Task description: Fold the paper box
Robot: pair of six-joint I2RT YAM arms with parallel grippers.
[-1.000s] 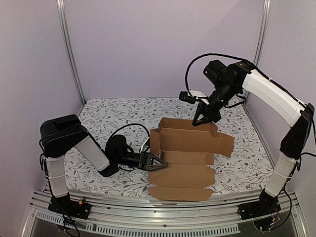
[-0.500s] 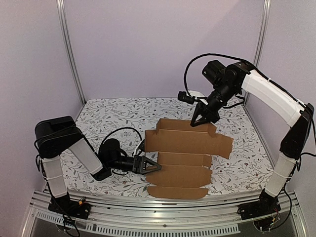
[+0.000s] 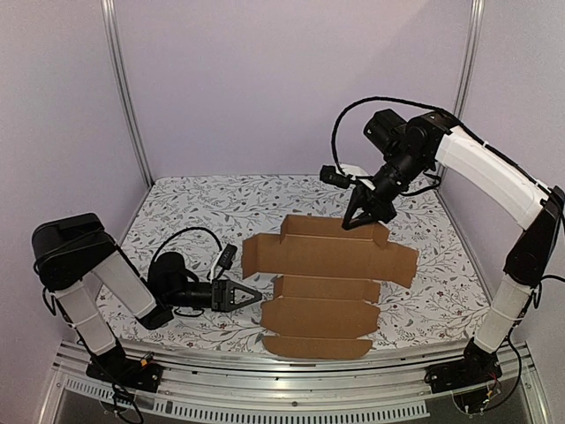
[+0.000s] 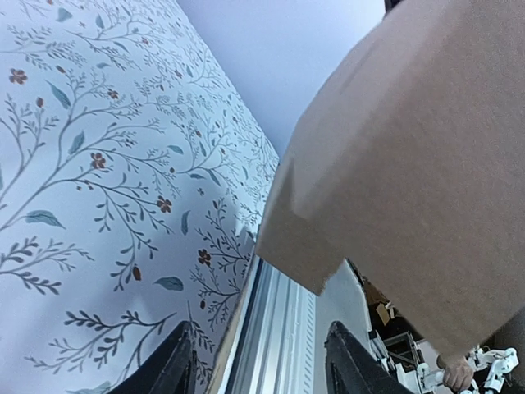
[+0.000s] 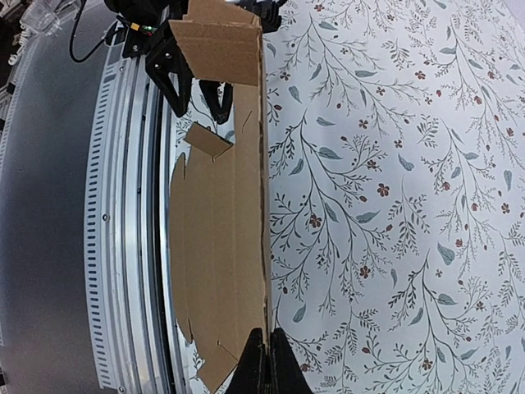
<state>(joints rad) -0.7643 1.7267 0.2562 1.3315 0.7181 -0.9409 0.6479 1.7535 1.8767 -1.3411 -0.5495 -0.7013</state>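
The plain brown die-cut cardboard paper box (image 3: 322, 316) hangs from the right gripper above the floral-patterned desk (image 3: 194, 212). Its near panels hang below its far panel, with side flaps spread. On that far panel's top edge, right of the box's middle, the right gripper (image 3: 360, 219) has its jaws clenched on the cardboard (the wrist view shows the edge running straight into the tips). Just left of the box and apart from it, the left gripper (image 3: 253, 298) sits low over the desk, its jaws released with nothing between them.
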